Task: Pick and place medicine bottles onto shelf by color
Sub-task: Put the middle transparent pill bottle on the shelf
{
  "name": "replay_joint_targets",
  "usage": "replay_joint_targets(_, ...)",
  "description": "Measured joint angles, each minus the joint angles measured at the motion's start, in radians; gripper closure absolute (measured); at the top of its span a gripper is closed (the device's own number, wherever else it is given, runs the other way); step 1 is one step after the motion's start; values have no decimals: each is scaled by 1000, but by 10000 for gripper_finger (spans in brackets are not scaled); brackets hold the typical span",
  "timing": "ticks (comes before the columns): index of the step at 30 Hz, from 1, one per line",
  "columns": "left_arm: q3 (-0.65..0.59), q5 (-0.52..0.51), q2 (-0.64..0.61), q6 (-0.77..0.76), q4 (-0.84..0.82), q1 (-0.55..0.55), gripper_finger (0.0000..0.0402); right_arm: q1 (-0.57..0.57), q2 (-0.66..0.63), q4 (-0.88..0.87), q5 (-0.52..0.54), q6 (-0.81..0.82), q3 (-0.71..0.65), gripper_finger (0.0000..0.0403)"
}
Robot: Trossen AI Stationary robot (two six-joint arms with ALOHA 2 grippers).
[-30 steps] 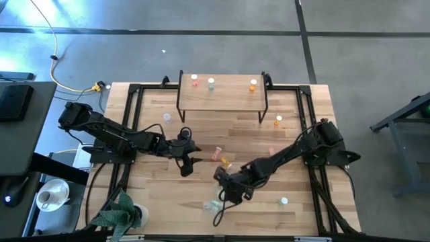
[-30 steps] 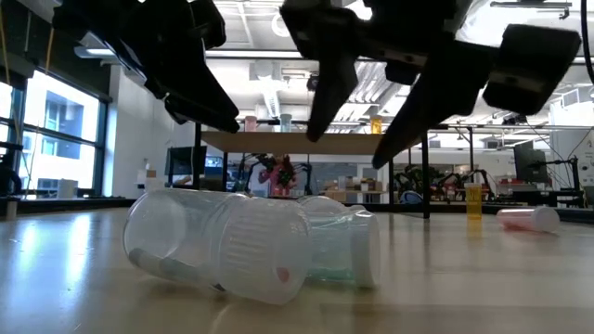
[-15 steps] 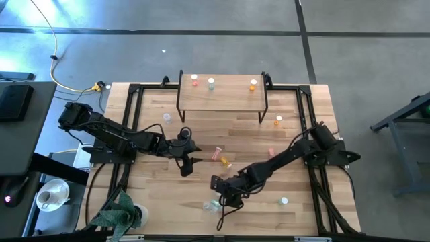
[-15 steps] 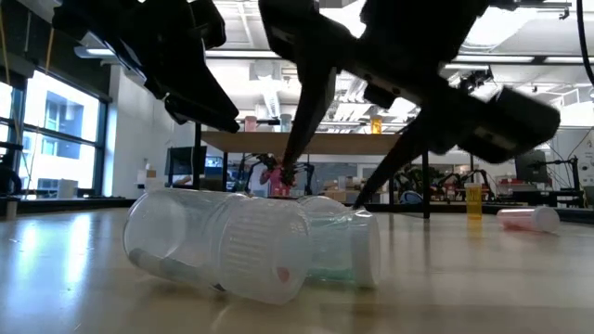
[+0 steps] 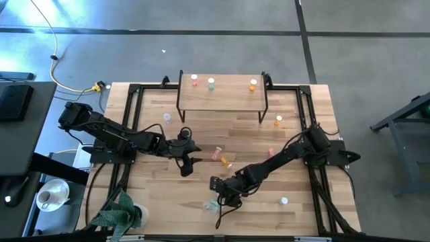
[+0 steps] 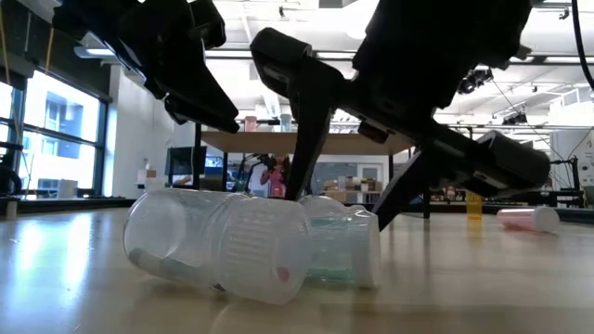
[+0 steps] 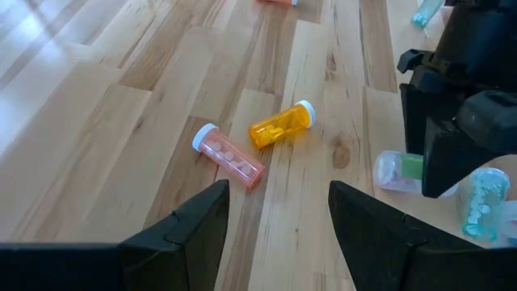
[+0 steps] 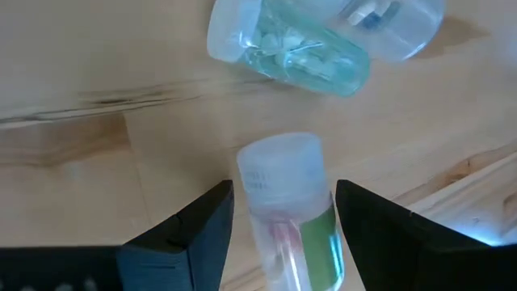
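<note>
Below, we see the right gripper (image 8: 280, 222) spread open around a lying clear pill bottle with a white cap (image 8: 287, 212).
Our left gripper (image 7: 279, 214), also open, hovers near a pink bottle (image 7: 229, 158) and an orange bottle (image 7: 280, 127) on the plank tabletop (image 5: 295, 128); three bottles stand on the small light-wood shelf (image 5: 225, 97).

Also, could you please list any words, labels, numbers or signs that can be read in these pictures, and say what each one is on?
None can be read.
Bottle between the right claw's fingers: green label patch, no legible print.
Other bottles and shelf: no text visible.
</note>
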Motion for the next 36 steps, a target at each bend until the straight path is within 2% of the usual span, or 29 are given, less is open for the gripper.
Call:
replay_joint_targets(5,0,0,0,0,-1,0,200,1,6,-1,4,-3,2,197)
replay_joint_targets(15,0,0,0,0,-4,0,200,7,10,10,50,26,1,272)
replay_joint_targets(21,0,0,0,0,-4,0,200,32,12,19,130,34,-2,272)
replay_joint_targets(31,0,0,0,8,-4,0,200,43,-36,26,342,202,-5,273)
replay_joint_targets(36,0,0,0,23,-4,0,200,27,-97,26,372,287,-4,273)
